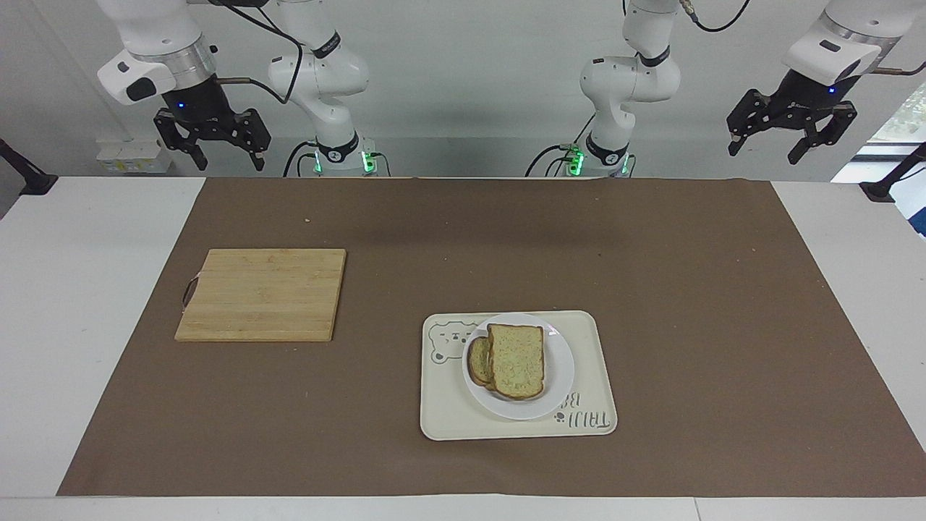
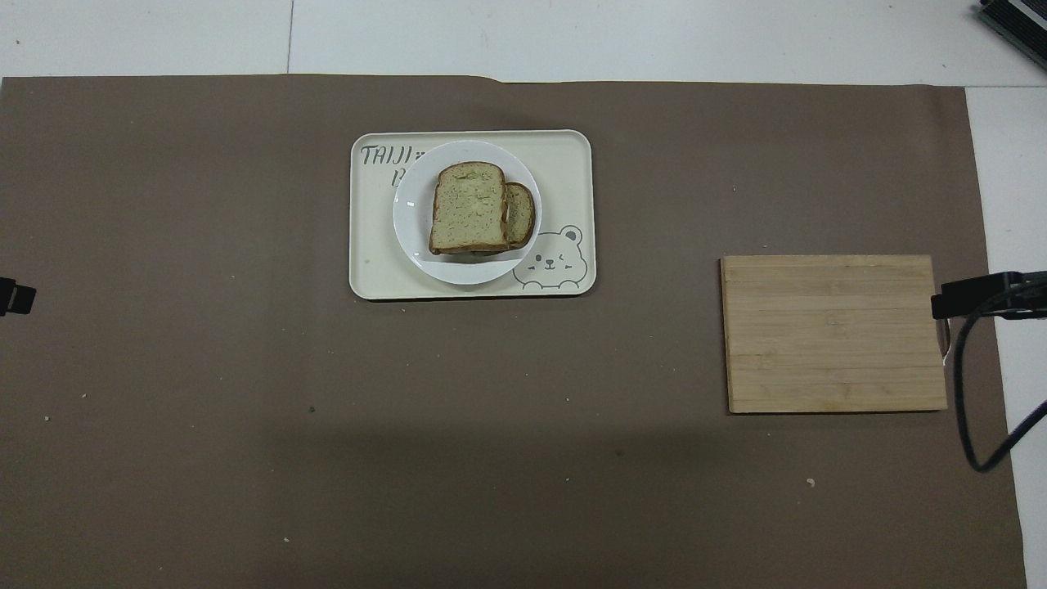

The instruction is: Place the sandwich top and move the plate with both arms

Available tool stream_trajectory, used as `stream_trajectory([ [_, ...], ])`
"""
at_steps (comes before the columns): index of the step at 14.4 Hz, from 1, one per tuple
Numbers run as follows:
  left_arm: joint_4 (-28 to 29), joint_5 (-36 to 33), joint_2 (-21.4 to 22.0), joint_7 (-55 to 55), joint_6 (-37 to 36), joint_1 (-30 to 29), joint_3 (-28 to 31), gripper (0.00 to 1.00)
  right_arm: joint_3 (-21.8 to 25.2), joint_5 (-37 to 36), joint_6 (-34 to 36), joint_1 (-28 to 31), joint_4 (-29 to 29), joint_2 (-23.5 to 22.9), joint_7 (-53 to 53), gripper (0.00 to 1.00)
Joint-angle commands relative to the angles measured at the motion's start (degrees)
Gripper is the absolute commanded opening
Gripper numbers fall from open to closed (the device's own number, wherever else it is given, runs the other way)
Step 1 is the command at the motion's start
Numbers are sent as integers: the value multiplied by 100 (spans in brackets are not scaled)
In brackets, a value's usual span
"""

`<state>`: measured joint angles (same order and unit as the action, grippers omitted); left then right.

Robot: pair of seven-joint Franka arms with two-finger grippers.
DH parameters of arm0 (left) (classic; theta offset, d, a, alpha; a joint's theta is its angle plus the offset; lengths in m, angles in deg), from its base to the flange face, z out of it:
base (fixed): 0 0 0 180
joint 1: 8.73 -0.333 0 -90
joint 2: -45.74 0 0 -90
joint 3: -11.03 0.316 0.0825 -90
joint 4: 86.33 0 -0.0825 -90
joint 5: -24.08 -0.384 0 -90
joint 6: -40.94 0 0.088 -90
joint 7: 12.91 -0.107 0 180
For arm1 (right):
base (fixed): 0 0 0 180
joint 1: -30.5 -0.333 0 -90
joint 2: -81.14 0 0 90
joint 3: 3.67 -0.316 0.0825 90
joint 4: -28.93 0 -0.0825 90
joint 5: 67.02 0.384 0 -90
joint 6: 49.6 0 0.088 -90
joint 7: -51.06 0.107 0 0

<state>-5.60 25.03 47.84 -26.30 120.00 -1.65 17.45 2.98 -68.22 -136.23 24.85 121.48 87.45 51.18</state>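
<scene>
Across the facing view, both arms are waiting high at the robots' end of the desk. The left claw (image 1: 786, 137) is hanging over the desk's edge at the left arm's end, its fingers spread and gripping nothing; the right claw (image 1: 212, 141) is hanging likewise at the right arm's end, released and empty. Between them, well away from both, the plate (image 1: 561, 376) is sitting on the tray (image 1: 448, 420), and the sandwich top (image 1: 516, 360) is lying flat on a darker slice (image 1: 477, 359) that is peeking out toward the right arm's end. That looks like the bread already set in place and the plate delivered (so the arms are probably pulled back because nothing is left to hold). A board (image 1: 262, 294) is lying bare nearer to the robots, toward the right arm's end.

From overhead, the plate (image 2: 409, 233) is covering part of the lettering on the tray (image 2: 572, 155), leaving the bear drawing showing. The sandwich top (image 2: 468, 208) is resting squarely within the rim, not overhanging it, which should be keeping the stack steady. The board (image 2: 833, 334) is sitting well apart from the tray. Only the right claw is showing clearly in this view.
</scene>
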Motion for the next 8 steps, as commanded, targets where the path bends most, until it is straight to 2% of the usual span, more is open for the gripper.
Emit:
stream_trajectory([
  [1, -136, -7, -34, 91, -22, 22, 9, 100, -23, 110, -20, 38, 106, 99, 50, 100],
  [8, -127, -33, -43, 355, -13, 66, 0, 100, -23, 110, -20, 38, 105, 99, 50, 100],
])
